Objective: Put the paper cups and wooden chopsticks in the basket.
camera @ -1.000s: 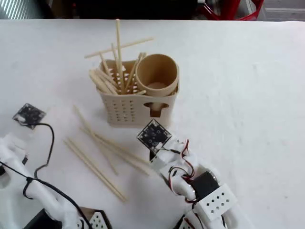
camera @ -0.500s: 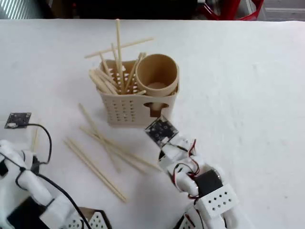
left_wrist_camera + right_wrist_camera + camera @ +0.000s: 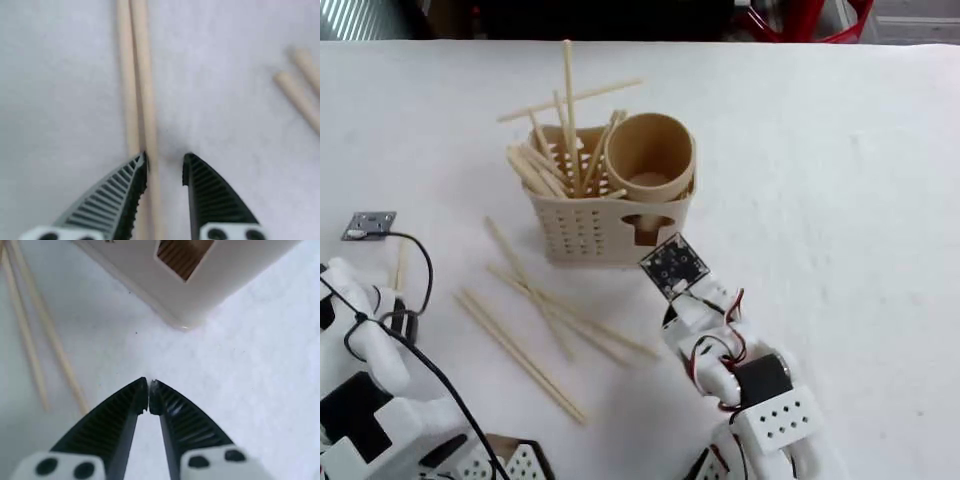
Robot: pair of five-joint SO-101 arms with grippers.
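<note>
Right tool point(image 3: 149, 385) nearer basket point(image 3: 240, 280) — closed (empty), left tool point(image 3: 165, 159) parted over chopsticks point(image 3: 142, 90)

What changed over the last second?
The right claw, shut and empty, pulled away from the loose chopsticks and moved toward the basket corner. The left arm shifted, so the left claw is now open over a chopstick pair on the table, nothing gripped. Nothing was picked up or let go. The basket, its paper cup and the chopsticks inside it stayed put.
</note>
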